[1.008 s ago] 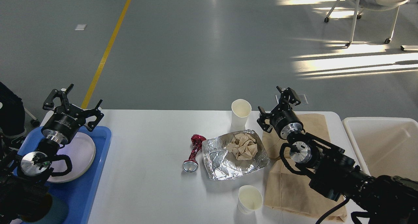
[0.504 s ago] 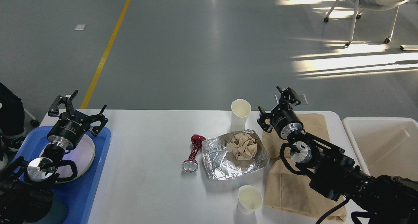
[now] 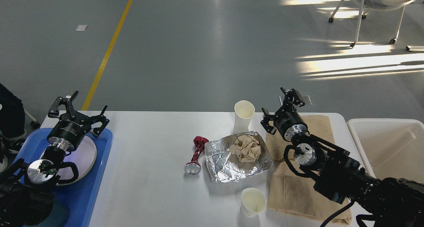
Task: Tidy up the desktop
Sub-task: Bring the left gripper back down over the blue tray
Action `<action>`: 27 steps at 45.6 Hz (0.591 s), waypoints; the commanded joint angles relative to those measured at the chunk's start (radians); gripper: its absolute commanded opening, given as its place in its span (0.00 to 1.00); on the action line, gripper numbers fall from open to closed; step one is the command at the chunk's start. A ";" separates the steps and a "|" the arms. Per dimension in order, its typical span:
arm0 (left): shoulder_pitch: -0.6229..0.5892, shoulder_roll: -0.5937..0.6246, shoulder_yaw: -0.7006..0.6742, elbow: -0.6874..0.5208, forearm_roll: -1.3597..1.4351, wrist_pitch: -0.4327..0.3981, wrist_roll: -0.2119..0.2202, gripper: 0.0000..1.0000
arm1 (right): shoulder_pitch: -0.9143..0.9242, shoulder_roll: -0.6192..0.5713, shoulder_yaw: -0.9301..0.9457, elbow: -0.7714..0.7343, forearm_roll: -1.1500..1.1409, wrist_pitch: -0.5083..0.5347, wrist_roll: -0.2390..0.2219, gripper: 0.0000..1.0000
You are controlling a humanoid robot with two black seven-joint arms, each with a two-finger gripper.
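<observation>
Centrally on the wide white matte counter lies a crumpled silver foil sheet holding a wad of tan paper, with a crushed red can on its side just left. The left gripper hangs with fingers spread and empty above a blue plastic tray; the right gripper, likewise released, hovers over a flat brown paper bag.

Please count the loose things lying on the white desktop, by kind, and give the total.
Paper cups: 2
Foil sheet: 1
Crumpled paper ball: 1
Crushed red can: 1
Brown paper bag: 1
Total: 6
</observation>
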 commanded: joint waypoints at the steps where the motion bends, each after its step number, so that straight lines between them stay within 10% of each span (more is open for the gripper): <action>1: 0.000 0.000 0.000 0.000 0.000 0.000 0.000 0.96 | 0.001 0.000 0.000 0.000 0.000 0.000 0.000 1.00; 27: 0.000 -0.006 -0.001 0.000 -0.002 0.000 0.000 0.96 | 0.000 0.000 0.000 -0.001 0.000 0.000 0.000 1.00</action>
